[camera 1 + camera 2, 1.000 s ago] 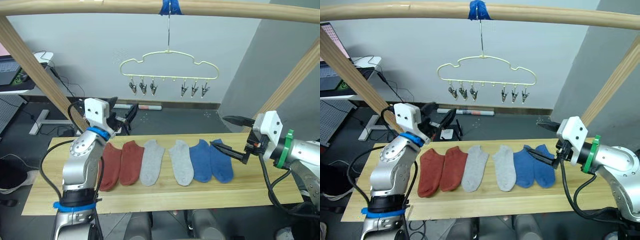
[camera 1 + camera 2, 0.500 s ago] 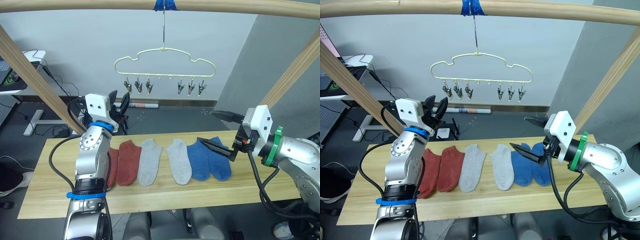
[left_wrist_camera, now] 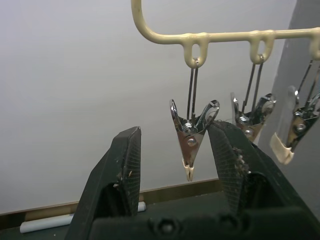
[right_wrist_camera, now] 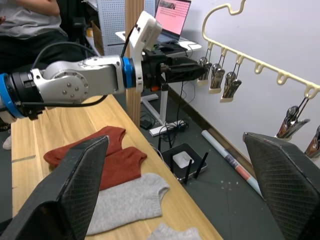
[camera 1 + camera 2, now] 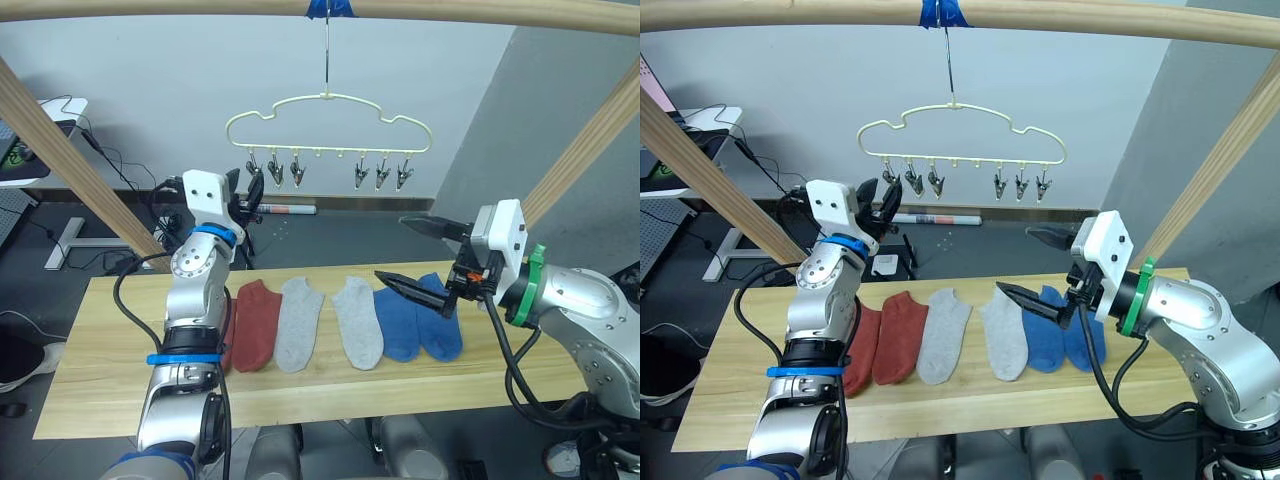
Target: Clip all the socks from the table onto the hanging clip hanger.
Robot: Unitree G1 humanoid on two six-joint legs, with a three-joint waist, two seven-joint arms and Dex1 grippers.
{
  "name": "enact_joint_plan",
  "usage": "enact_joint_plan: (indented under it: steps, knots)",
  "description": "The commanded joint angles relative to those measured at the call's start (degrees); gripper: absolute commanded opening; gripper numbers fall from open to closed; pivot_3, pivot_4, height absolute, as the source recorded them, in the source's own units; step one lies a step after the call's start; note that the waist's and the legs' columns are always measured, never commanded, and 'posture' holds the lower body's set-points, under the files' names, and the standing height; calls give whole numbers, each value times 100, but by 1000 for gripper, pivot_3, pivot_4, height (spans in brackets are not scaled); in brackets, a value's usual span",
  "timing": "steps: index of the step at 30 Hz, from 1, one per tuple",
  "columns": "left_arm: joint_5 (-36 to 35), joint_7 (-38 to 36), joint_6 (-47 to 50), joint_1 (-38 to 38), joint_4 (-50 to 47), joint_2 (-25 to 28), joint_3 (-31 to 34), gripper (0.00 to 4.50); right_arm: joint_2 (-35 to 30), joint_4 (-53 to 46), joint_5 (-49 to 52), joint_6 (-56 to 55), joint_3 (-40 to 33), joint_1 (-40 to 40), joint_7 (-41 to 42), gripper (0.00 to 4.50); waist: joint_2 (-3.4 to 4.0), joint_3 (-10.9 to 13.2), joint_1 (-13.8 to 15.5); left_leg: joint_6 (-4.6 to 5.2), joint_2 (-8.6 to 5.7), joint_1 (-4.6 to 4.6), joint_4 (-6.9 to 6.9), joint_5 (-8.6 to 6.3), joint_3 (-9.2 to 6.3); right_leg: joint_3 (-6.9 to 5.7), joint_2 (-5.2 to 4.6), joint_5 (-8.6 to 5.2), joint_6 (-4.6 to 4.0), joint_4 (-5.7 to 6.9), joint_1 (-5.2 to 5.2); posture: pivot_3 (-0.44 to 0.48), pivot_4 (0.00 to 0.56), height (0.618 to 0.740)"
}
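Six socks lie in a row on the table (image 5: 90,400): two rust red (image 5: 256,322), one partly behind my left arm, two light grey (image 5: 298,322), and two blue (image 5: 420,318). The clip hanger (image 5: 328,105) hangs from the top pole with its silver clips (image 5: 382,176) empty. My left gripper (image 5: 246,190) is raised and open, with its fingers (image 3: 125,165) on either side of the hanger's leftmost clip (image 3: 192,135), which may touch one of them. My right gripper (image 5: 392,248) is open and empty, hovering above the blue and grey socks.
A thick wooden pole frame surrounds the table: top beam (image 5: 500,15), slanted left pole (image 5: 60,150), slanted right pole (image 5: 590,150). Blue tape (image 5: 328,8) fixes the hook. A person (image 4: 30,20) and a laptop (image 4: 172,12) are behind the table's left end.
My left gripper moved sideways to the hanger's leftmost clip. My right gripper shifted left over the blue socks. The camera also moved.
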Motion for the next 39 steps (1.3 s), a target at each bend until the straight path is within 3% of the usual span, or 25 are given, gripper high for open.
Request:
enact_joint_plan:
  steps: [1,22,32,39]
  knots:
    - [-51,-89,-224,-226,13,11,40,2270,40,-194,117,-22,16,-155,-49,4500,-2,4,0,0,0,0,0,0,-1,-2,0,0,0,0,0,-254,271,740]
    - [-165,-267,-321,-495,286,-97,56,2270,68,-230,138,22,90,-106,-68,4500,-2,9,-2,-1,0,-7,-3,0,-2,-4,0,-1,2,-4,-6,-251,257,740]
    - [-120,-305,-488,-650,510,-64,35,172,17,-233,126,24,90,33,-31,4500,-2,9,0,-2,-2,-88,7,1,-6,-6,-1,4,1,15,-90,-252,258,740]
    - [-67,-373,-456,-550,283,11,-40,112,3,127,-679,-173,256,729,-376,4500,-2,9,3,-2,-4,-89,4,1,-13,-13,-1,2,4,14,-90,-246,259,740]
